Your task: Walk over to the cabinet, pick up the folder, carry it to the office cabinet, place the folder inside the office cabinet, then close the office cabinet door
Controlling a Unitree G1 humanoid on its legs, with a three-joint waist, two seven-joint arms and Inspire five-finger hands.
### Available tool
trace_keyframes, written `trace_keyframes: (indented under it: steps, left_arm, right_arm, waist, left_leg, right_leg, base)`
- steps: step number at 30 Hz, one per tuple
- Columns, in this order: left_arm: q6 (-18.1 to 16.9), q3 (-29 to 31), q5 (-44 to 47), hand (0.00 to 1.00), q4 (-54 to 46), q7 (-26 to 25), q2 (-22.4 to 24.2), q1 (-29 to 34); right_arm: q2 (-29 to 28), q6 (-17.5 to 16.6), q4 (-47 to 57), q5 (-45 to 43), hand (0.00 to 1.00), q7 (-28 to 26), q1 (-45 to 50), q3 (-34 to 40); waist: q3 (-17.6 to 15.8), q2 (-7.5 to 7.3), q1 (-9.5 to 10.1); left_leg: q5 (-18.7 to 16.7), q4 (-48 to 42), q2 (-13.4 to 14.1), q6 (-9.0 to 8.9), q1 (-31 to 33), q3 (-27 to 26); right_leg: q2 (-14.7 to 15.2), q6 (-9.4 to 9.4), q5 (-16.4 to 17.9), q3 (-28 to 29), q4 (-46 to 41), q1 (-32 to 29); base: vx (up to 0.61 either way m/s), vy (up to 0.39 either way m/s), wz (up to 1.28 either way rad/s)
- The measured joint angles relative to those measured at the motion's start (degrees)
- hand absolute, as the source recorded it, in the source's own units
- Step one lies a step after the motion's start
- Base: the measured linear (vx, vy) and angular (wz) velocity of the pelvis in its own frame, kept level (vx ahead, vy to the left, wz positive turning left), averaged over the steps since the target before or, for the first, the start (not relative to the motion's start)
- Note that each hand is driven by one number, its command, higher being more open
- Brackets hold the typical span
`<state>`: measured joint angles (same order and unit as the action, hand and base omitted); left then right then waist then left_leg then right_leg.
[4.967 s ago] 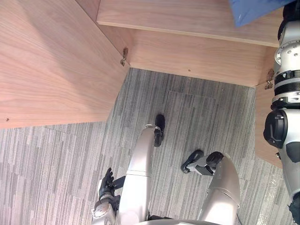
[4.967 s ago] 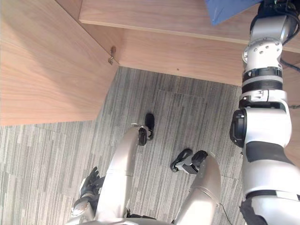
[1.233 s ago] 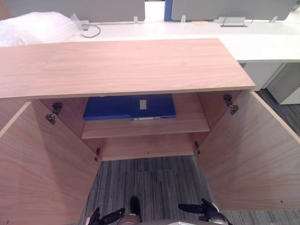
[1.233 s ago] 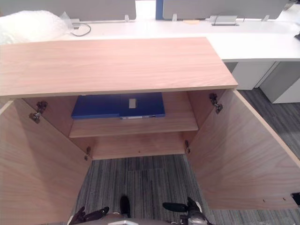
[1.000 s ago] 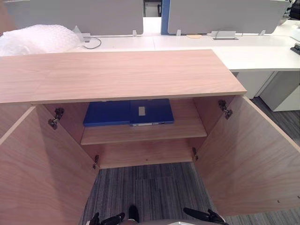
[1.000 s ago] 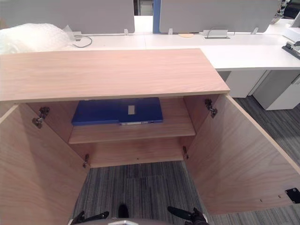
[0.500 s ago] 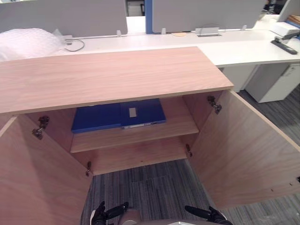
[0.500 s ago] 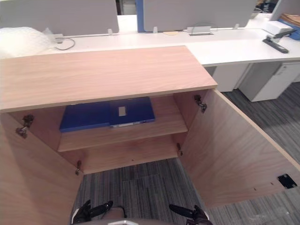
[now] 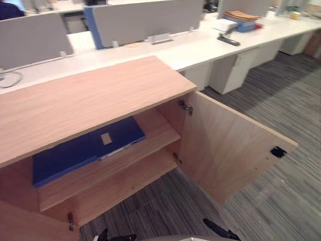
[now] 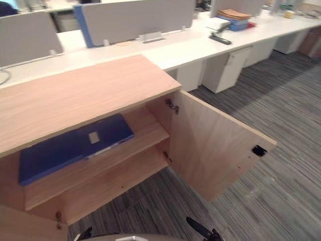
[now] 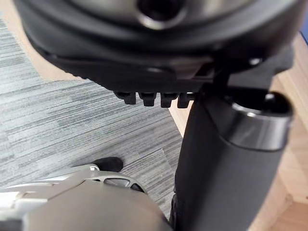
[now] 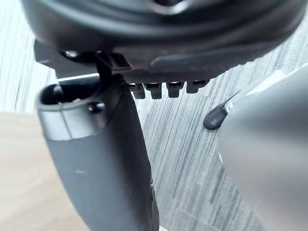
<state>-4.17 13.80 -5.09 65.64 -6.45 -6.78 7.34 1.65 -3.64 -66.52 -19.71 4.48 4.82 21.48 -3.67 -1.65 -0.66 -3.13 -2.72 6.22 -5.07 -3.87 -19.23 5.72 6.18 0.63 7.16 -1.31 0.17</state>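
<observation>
Well, the blue folder (image 9: 88, 150) is not in either hand. It lies flat on the upper shelf (image 9: 153, 135) inside the cabinet (image 9: 90, 98), toward the left part of the shelf. The cabinet's right door (image 9: 225, 150) stands wide open, swung out over the grey carpet (image 9: 286, 201).

Your left hand (image 11: 221, 183) hangs low, down near the floor in front of the cabinet. Its thumb is straight, its fingers look loose, and it holds nothing. Your right hand (image 12: 106, 173) hangs low on the other side, in front of the open door and apart from it. Its thumb is out straight too, and it is empty as well. Both arms are down at your sides, and neither hand touches the cabinet or the door.

Behind the cabinet runs a long white surface (image 9: 190, 47) with grey screens (image 9: 150, 20) standing on it.
</observation>
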Motion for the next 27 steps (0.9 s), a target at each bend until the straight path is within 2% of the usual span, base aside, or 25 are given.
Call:
trace_keyframes:
  steps: [2, 4, 5, 6, 7, 8, 9, 10, 11, 12, 13, 14, 17, 20, 24, 27]
  left_arm:
    - [0.0, 0.8, -0.1, 1.00, 0.1, -0.1, 0.4, 0.1]
    - [0.0, 0.9, -0.5, 1.00, 0.1, -0.2, 0.4, -0.9]
    - [0.0, 1.0, -0.5, 1.00, 0.1, -0.2, 0.5, -1.7]
    - [0.0, 0.9, -0.5, 1.00, 0.1, -0.2, 0.7, -2.5]
    - [-0.2, -0.2, -0.4, 1.00, -0.5, -0.3, 1.2, -3.6]
    - [-0.6, -1.4, -0.3, 1.00, -1.5, -0.6, 1.4, -3.7]
    - [-0.8, -1.8, -0.3, 1.00, -1.7, -0.6, 1.4, -3.7]
    - [-0.9, -2.3, 0.1, 1.00, -2.0, -0.6, 1.4, -3.7]
    - [-0.7, -2.2, 0.2, 1.00, -1.7, -0.6, 1.9, -3.7]
    - [-0.6, -2.3, 0.2, 1.00, -1.4, -0.4, 2.6, -3.7]
    - [-0.5, -2.1, 0.8, 1.00, -1.4, -0.3, 3.6, -3.5]
    - [-0.8, -1.9, 0.9, 1.00, -1.6, -0.3, 3.7, -3.4]
    - [-0.7, -1.2, 1.0, 1.00, -1.8, 0.1, 3.5, -3.5]
    - [-0.6, -1.1, 1.1, 1.00, -2.0, 0.6, 3.6, -4.0]
    - [-0.5, -1.3, 1.3, 1.00, -2.0, 0.7, 3.9, -3.9]
    - [-0.3, -1.6, 2.2, 1.00, -2.0, 0.7, 3.8, -3.9]
  right_arm:
    - [-0.4, 0.0, 2.8, -0.7, 1.00, 0.6, 0.6, -0.1]
    - [-0.9, -0.1, 4.8, -0.6, 1.00, 1.6, 0.7, -0.1]
    - [-1.2, -0.1, 6.5, -0.5, 1.00, 2.4, 0.8, -0.1]
    - [-1.1, -0.1, 7.3, -0.4, 1.00, 2.8, 0.7, -0.1]
    - [-0.9, -0.1, 8.7, -0.2, 1.00, 3.4, 0.7, -0.1]
    - [-1.2, -0.1, 9.6, 0.3, 1.00, 3.7, 0.7, -0.2]
    - [-1.3, -0.1, 9.7, 1.0, 1.00, 3.7, 0.7, -0.3]
    - [-1.4, -0.1, 10.0, 1.8, 1.00, 3.7, 0.3, -1.2]
    - [-0.8, -0.2, 11.0, 1.9, 1.00, 3.6, 0.1, -2.5]
    - [-0.3, -0.2, 11.2, 2.2, 1.00, 3.6, -0.4, -2.7]
    - [0.4, -0.1, 11.3, 2.5, 1.00, 3.6, -1.5, -3.1]
    - [0.7, -0.1, 11.3, 4.1, 1.00, 3.6, -2.8, -4.1]
    - [1.1, -0.1, 15.7, 5.4, 1.00, 3.3, -4.2, -6.8]
    - [3.0, -0.1, 21.5, 8.6, 1.00, 3.0, -4.2, -9.8]
    - [6.2, -0.1, 27.1, 12.6, 1.00, 1.0, -5.0, -14.2]
    - [7.4, -0.1, 27.2, 13.2, 1.00, 0.2, -8.2, -16.4]
  waist:
    - [-0.3, -0.36, 0.07]
    - [-1.0, 0.29, -0.31]
    - [-1.4, 0.74, -0.54]
    - [-1.7, 1.13, -0.75]
    - [-2.1, 1.95, -1.05]
    - [-2.2, 2.02, -1.06]
    - [-2.0, 1.96, -1.07]
    - [-1.9, 1.52, -1.00]
    - [-1.6, 1.54, -0.83]
    - [-1.3, 2.70, -0.77]
    - [-1.1, 4.13, -0.26]
    - [-1.0, 4.17, 0.77]
    - [-0.8, 3.33, 0.60]
    - [-1.0, 2.17, 0.52]
    - [-0.6, 2.09, 0.58]
    - [-0.5, 2.24, 0.69]
  left_leg:
    - [-1.9, -0.6, -0.6, 0.53, -0.5, -2.1]
    - [-2.3, -1.9, 0.9, 1.12, -1.1, -6.8]
    - [-2.5, -3.0, 2.1, 1.62, -1.0, -9.3]
    - [-2.5, -3.2, 2.4, 1.70, -1.1, -10.3]
    - [-2.5, -3.2, 2.6, 1.70, -1.9, -11.6]
    - [-2.5, -3.2, 2.7, 1.69, -3.0, -13.5]
    - [-2.6, -3.2, 2.7, 1.59, -3.4, -14.2]
    - [-2.7, -3.4, 2.5, 1.04, -4.2, -15.2]
    - [-2.9, -3.3, 2.8, 0.46, -4.5, -16.5]
    - [-2.7, -3.0, 3.7, 0.70, -4.4, -16.6]
    - [-2.5, -2.6, 5.1, 1.05, -3.8, -16.2]
    - [-2.5, -2.1, 5.5, 1.03, -3.8, -16.2]
    - [-2.2, -1.2, 6.0, 0.23, -3.8, -16.5]
    - [-1.5, -1.0, 6.2, -0.86, -4.1, -16.5]
    - [-1.5, -0.6, 6.0, -1.23, -4.5, -16.3]
    - [-1.4, 0.1, 5.8, -1.74, -4.6, -15.9]
  right_leg:
    - [-1.0, -0.15, -2.0, 4.6, 0.0, -2.6]
    - [-2.4, -1.82, -4.3, 1.2, -0.8, -4.5]
    - [-1.7, -4.47, -3.6, -7.8, -2.2, -5.4]
    - [-0.8, -5.81, -2.1, -13.1, -4.1, -6.1]
    - [3.2, -7.44, 1.2, -24.4, -11.2, -7.8]
    - [7.5, -8.72, 3.6, -32.9, -18.4, -8.7]
    - [9.3, -8.87, 4.7, -36.0, -21.4, -8.8]
    - [11.0, -7.58, 6.3, -40.5, -23.6, -9.0]
    - [8.8, -5.56, 6.3, -40.6, -20.9, -8.9]
    - [6.6, -5.89, 4.9, -40.1, -18.0, -8.2]
    - [2.3, -6.51, 1.2, -38.8, -10.3, -6.4]
    - [-1.2, -7.21, -2.1, -36.8, -3.4, -4.9]
    - [-5.1, -8.11, -6.0, -34.1, 4.3, -3.5]
    - [-6.1, -8.56, -7.2, -32.7, 6.4, -3.3]
    - [-6.1, -8.61, -7.4, -32.3, 6.4, -3.2]
    - [-6.0, -8.78, -7.7, -32.6, 6.5, -3.3]
  base:
    - [-0.01, 0.099, -1.63]
    - [-0.02, -0.005, -1.28]
    - [-0.03, -0.067, -0.88]
    - [-0.06, -0.060, -0.79]
    - [-0.05, -0.004, -0.62]
    - [-0.04, -0.001, -0.59]
    - [-0.01, -0.070, -0.62]
    - [0.02, -0.148, -0.71]
    - [0.03, -0.166, -0.76]
    - [0.02, -0.174, -0.86]
    - [-0.05, -0.180, -0.99]
    - [-0.09, -0.169, -1.05]
    - [-0.08, -0.117, -0.71]
    - [-0.04, -0.083, -0.28]
    - [-0.01, -0.005, -0.06]
    - [-0.02, 0.016, 0.04]
